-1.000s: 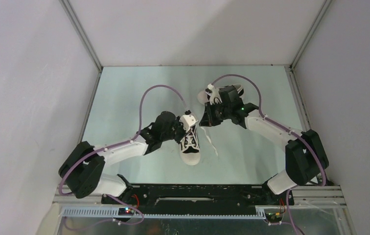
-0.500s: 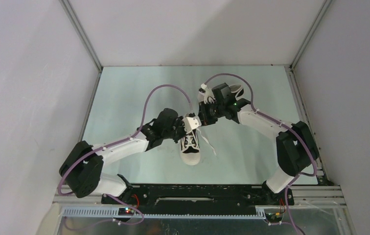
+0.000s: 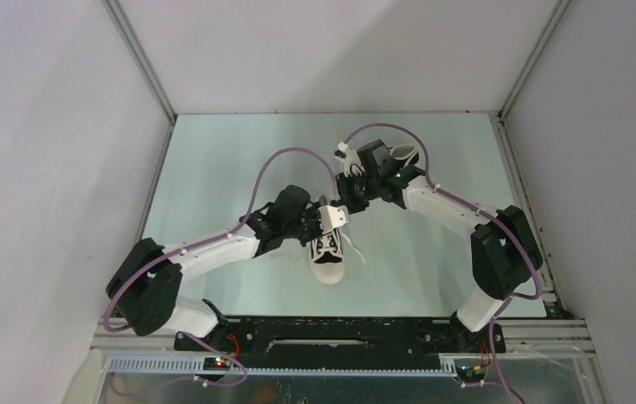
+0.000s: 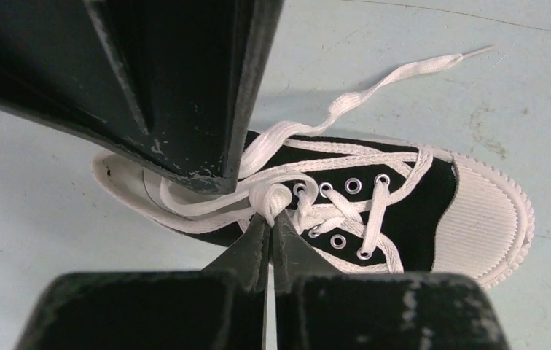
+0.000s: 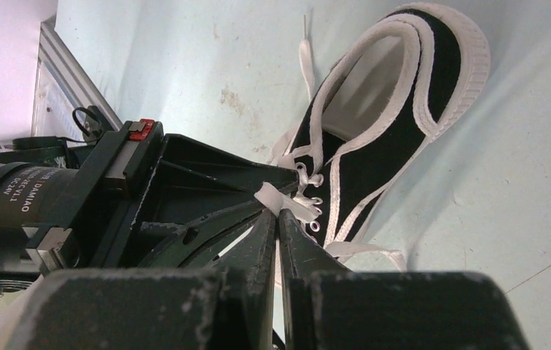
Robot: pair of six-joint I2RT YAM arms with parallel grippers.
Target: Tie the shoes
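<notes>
Over the tongue of the near black canvas sneaker (image 3: 328, 257) with white rubber toe cap, the left gripper (image 4: 271, 219) and right gripper (image 5: 278, 215) meet, both clamped on its long white laces (image 4: 278, 197). Beyond it, the right arm (image 3: 449, 210) hides most of the second sneaker (image 3: 407, 154).

A scuffed pale-green tabletop (image 3: 214, 160) sits between plain, seemingly white walls (image 3: 323, 50) edged with metal rails (image 3: 140, 61).

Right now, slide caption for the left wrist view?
Left fingers pinch the white lace over the black sneaker, right fingers close alongside.
</notes>
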